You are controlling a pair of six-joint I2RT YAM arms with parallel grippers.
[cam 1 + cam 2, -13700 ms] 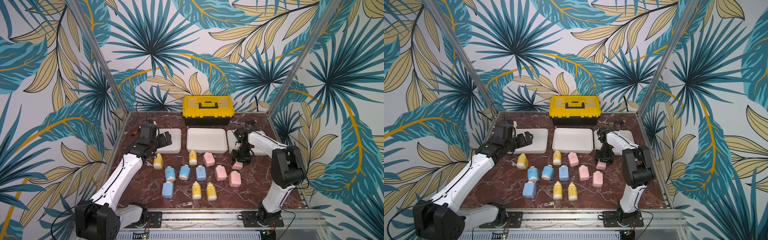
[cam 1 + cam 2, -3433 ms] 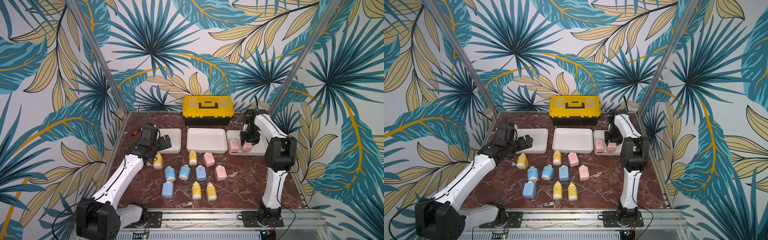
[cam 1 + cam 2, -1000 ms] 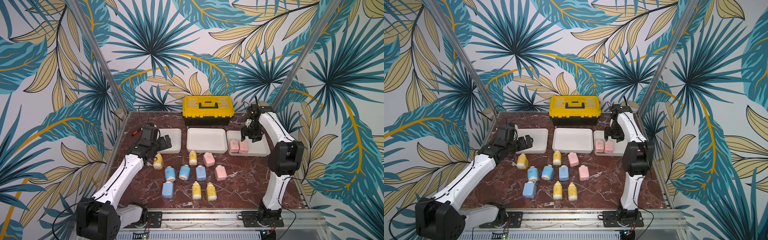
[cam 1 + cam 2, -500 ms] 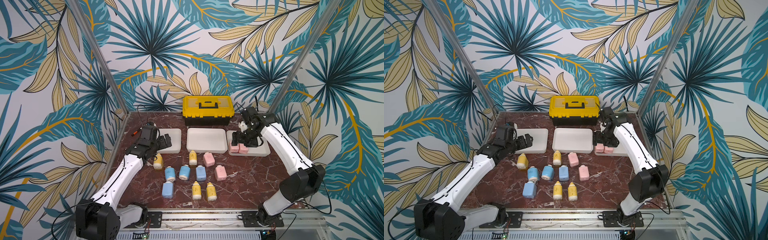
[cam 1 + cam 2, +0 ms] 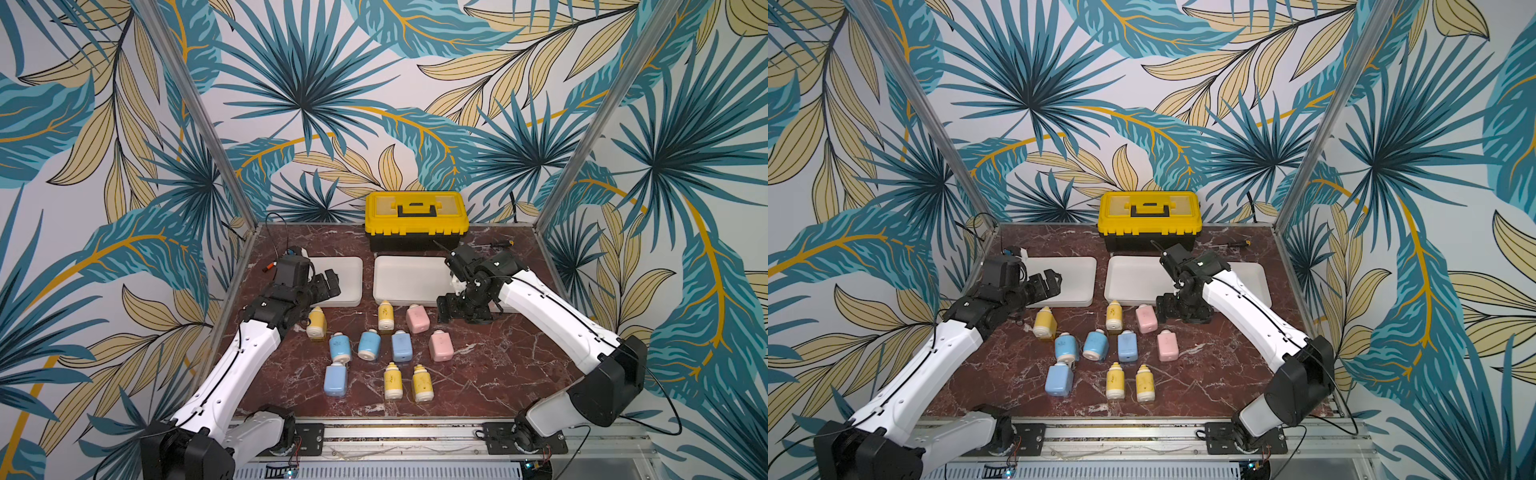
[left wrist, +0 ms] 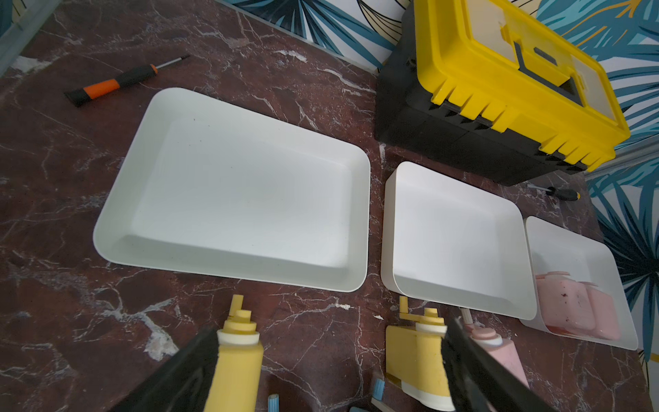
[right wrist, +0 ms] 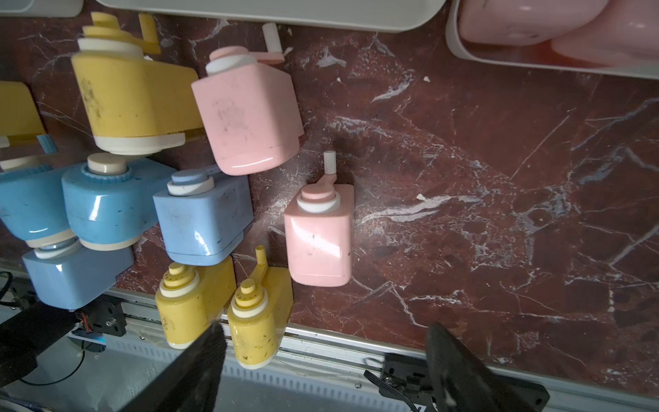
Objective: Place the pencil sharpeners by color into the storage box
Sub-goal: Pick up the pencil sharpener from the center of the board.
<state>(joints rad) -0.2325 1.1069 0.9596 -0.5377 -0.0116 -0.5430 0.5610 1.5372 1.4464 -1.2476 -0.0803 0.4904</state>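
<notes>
Leaf-print wallpaper (image 5: 311,104) on the walls, dark red marble worktop (image 5: 498,374), yellow-and-black toolbox (image 5: 417,220) at the back. The storage box (image 5: 1133,278) is three shallow white trays in a row just in front of the toolbox: left tray (image 5: 345,270), middle tray (image 5: 409,278), right tray (image 5: 1250,276). Two pink sharpeners (image 6: 560,303) lie side by side in the right tray. Ten more sit on the worktop, farther out from the toolbox than the trays: four yellow sharpeners (image 5: 392,380), four blue sharpeners (image 5: 402,345), two loose pink sharpeners (image 5: 440,345). All are small bottle shapes with pastel bodies, whitish collars, a little crank at the cap, scuffed. The left gripper (image 5: 328,286) hovers front-left of the toolbox over the left tray's near rim, jaws wide apart, empty. The right gripper (image 5: 461,311) hangs low front-right of the toolbox by the near rims of the middle and right trays, jaws apart, nothing between them.
</notes>
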